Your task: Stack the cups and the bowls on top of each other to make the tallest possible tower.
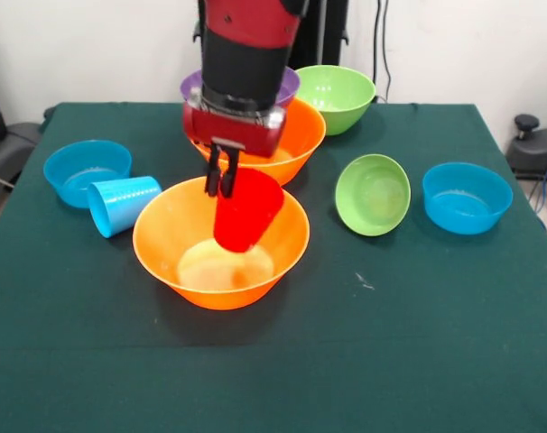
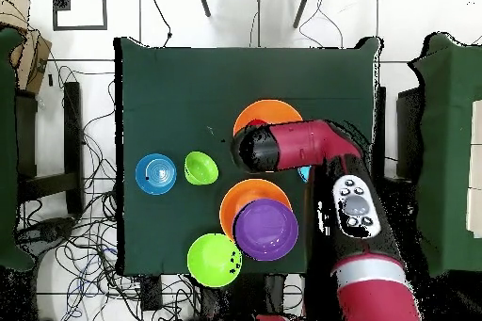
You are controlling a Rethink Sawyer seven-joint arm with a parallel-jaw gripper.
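Gripper (image 1: 222, 183) pinched narrow on the rim of the red cup (image 1: 246, 212), cup tilted inside the near large orange bowl (image 1: 221, 242), purple bowl (image 1: 240, 87) nested in the second orange bowl (image 1: 296, 142), light blue cup (image 1: 123, 204) on its side beside a small blue bowl (image 1: 86, 171), no tower standing.
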